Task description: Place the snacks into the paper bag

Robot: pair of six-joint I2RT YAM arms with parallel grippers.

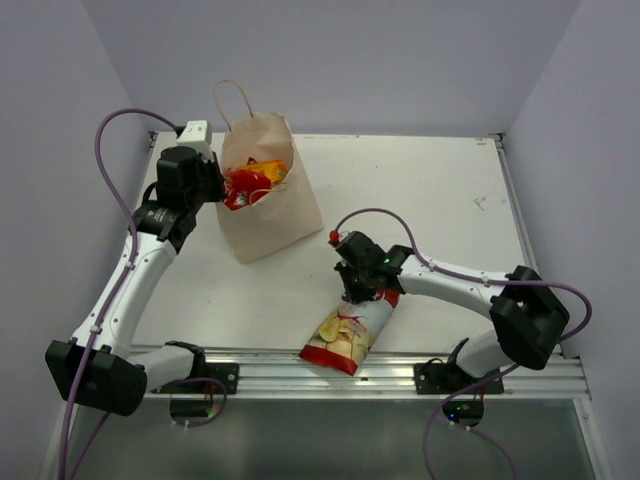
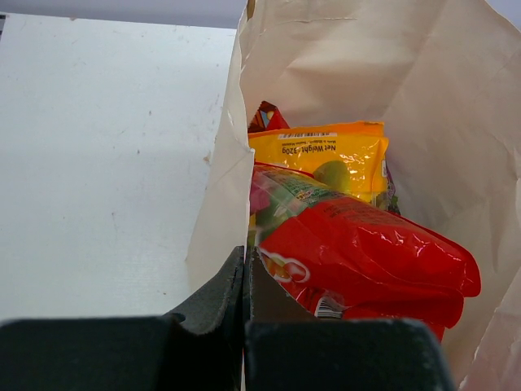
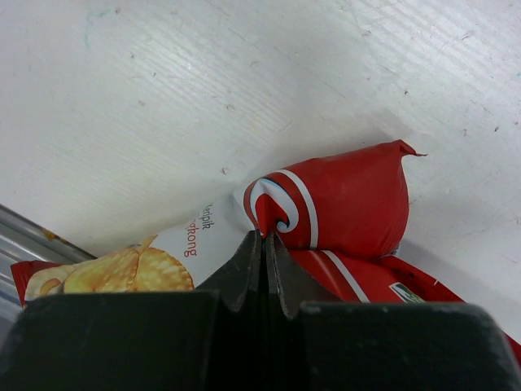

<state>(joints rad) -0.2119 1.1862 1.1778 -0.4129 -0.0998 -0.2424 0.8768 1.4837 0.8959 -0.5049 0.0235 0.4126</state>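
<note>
On the surface [image 1: 440, 200] by the near rail [image 1: 400, 372]: chip bag [image 1: 345, 338], long axis running toward that rail, far end clamped in the right fingers [image 3: 240, 273]. The paper bag [image 1: 280, 215] sits far-left of it. The left fingers [image 2: 216, 293] are closed, apparently on its rim.

The paper bag [image 1: 268, 195], upper left of the top view, is tan kraft outside and paler cream within. Inside it lie a glossy red packet [image 2: 366, 252] with a green and pink patch at its left end, and an orange-yellow packet [image 2: 326, 159] bearing a white strip of dark print. The chip bag [image 1: 347, 335], lower centre, is red and white with golden chips printed and white curved stripes. The table [image 1: 440, 190] is white; the left gripper [image 2: 246, 259] and right gripper [image 3: 264, 238] are black; the cables [image 1: 130, 112] are purple
</note>
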